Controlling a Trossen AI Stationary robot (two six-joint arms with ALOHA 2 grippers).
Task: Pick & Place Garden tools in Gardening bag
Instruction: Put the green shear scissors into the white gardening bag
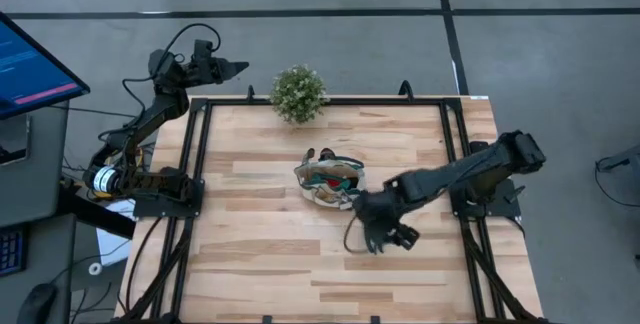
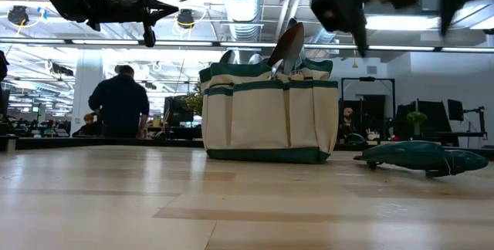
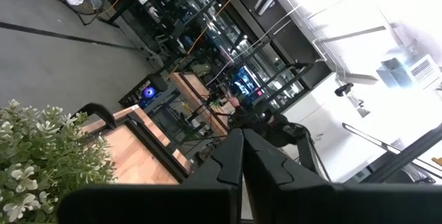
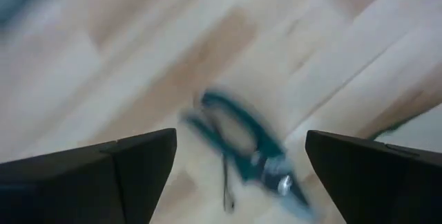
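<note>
The beige gardening bag with teal trim stands upright near the table's middle, and it also shows in the low view. Trowels stick up out of it, blades up. The teal-handled pruning shears lie flat on the table to the bag's right. My right gripper hangs open above the shears, a finger to either side, touching nothing. My left gripper is shut and empty, raised beyond the table's far left corner.
A bushy potted plant stands at the table's far edge, behind the bag, and close to my left gripper in the left wrist view. Bare wood lies on the table's left half and near side. A person stands in the room beyond.
</note>
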